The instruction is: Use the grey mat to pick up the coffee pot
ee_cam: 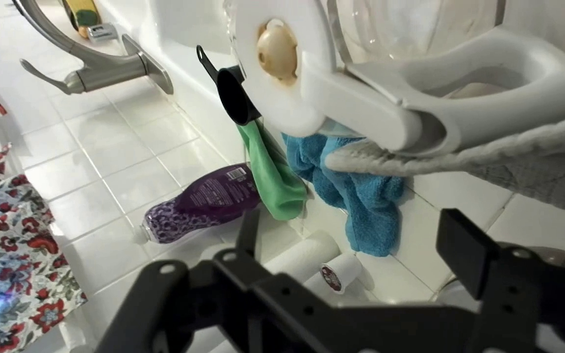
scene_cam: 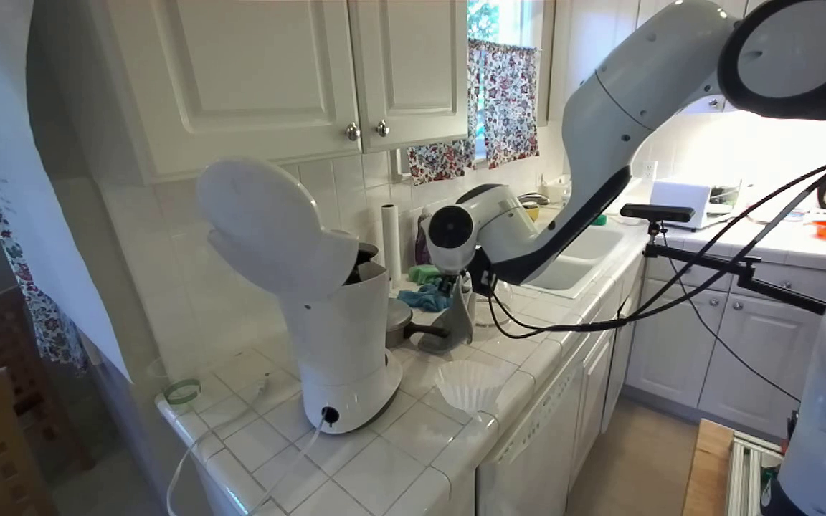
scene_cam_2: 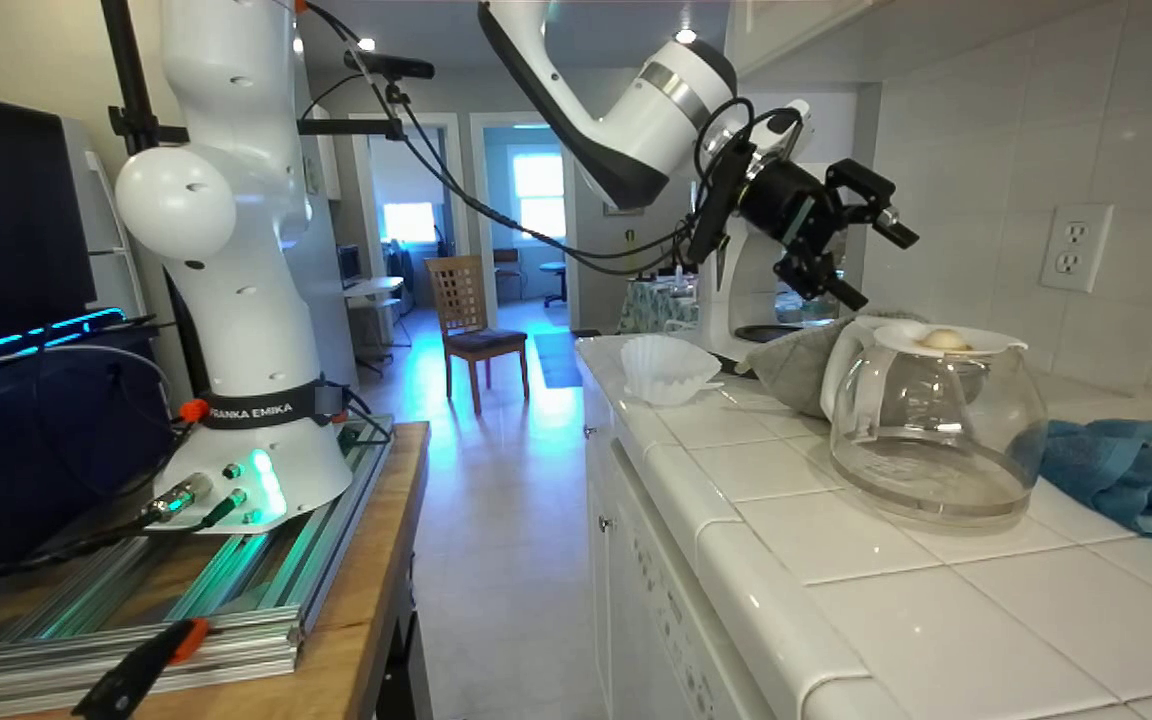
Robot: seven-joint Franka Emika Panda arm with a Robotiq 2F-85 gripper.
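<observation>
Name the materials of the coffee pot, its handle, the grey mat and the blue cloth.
Coffee pot: clear, glossy, likely glass; you see through it.
Handle: white, smooth, probably plastic; its rounded form looks moulded.
Grey mat: matte, probably padded fabric, from its crinkled face and thick edge.
Blue cloth: matte, perhaps terry, given its fuzzy pile.

1. Pot (ee_cam: 385, 110): cut off by the wrist view's top edge.
2. Mat (scene_cam_2: 798, 365): partly behind the pot in an exterior view; cut off by wrist view's right edge.
3. Gripper (ee_cam: 356, 242): cut off at wrist view's bottom edge.
4. Machine (scene_cam_2: 716, 290): partly behind the gripper, in an exterior view.
5. Blue cloth (scene_cam_2: 1136, 470): cut off at right, in an exterior view.
6. Pan (scene_cam: 400, 315): partly behind the machine, in an exterior view.
7. Bottle (ee_cam: 196, 208): label (ee_cam: 218, 192) print too small to read; base behind green cloth (ee_cam: 275, 181).
</observation>
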